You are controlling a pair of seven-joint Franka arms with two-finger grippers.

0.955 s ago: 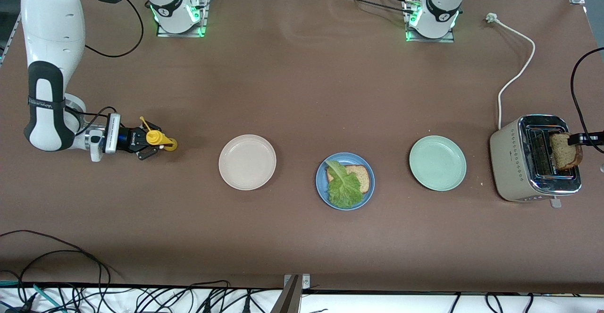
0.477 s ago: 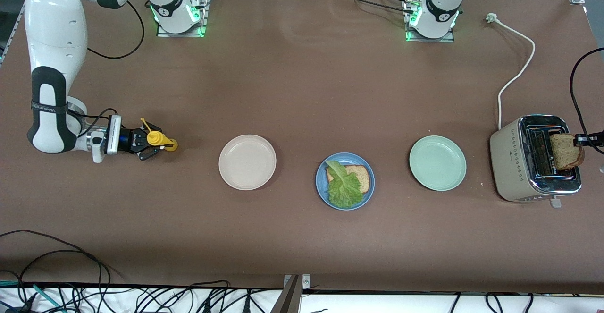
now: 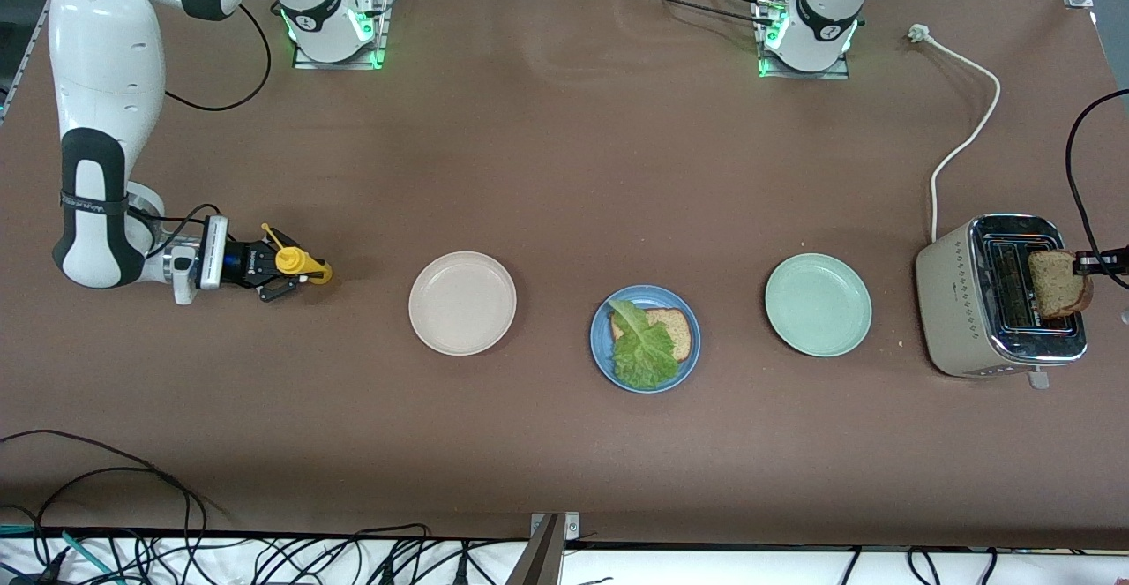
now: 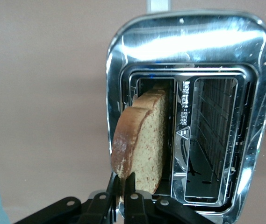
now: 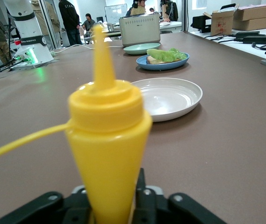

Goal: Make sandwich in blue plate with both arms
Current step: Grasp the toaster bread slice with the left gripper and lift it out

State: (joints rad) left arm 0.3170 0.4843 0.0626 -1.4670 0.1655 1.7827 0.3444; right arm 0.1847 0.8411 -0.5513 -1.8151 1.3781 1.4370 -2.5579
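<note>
**Second slice pinched at the toaster, sandwich half built**

The left gripper (image 4: 122, 189) pinches the top bread slice (image 3: 1055, 283) by its crust over the toaster (image 3: 970, 303), likely so the face stays clean. On the blue plate (image 3: 602, 347), between the beige and mint plates, lettuce (image 3: 644, 351) covers the bottom slice (image 3: 672, 329). The right gripper (image 3: 280, 278) sits around the yellow bottle (image 3: 300, 260); I cannot tell its grip.

The toaster (image 4: 189, 46) top is shiny metal. The yellow bottle (image 5: 107, 154) looks like smooth plastic. The brown tabletop (image 3: 564, 170) is dull.
</note>
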